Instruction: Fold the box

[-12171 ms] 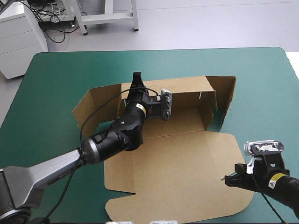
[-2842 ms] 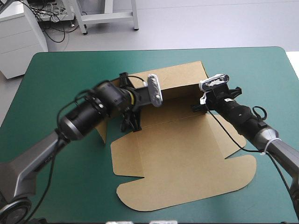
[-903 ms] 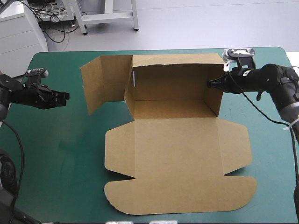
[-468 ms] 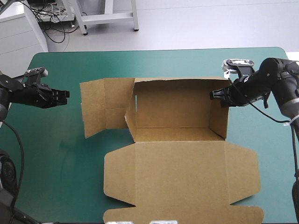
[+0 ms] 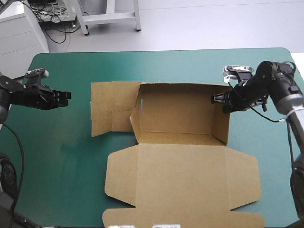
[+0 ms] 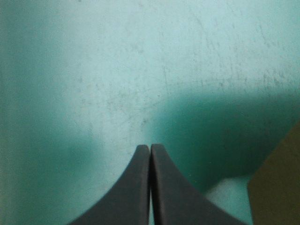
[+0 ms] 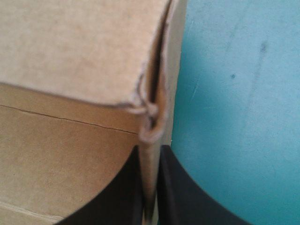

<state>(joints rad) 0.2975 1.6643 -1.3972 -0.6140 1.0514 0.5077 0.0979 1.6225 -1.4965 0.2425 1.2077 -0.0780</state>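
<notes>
Brown box [image 5: 183,156] sits nearer than just before, its right wall [image 5: 222,124] clamped in the right pincer [image 5: 216,98]; the left pincer [image 5: 68,95], pressed together, idles, left flap [image 5: 110,114] still untucked.

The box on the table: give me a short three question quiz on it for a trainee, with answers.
1. True or false: the left gripper touches the box.
2. Which part does the right gripper pinch? A the right wall, B the back wall, C the left flap.
3. Fill in: the lid lies ___ on the teal-green cover.
Key: 1 false; 2 A; 3 flat.
</notes>
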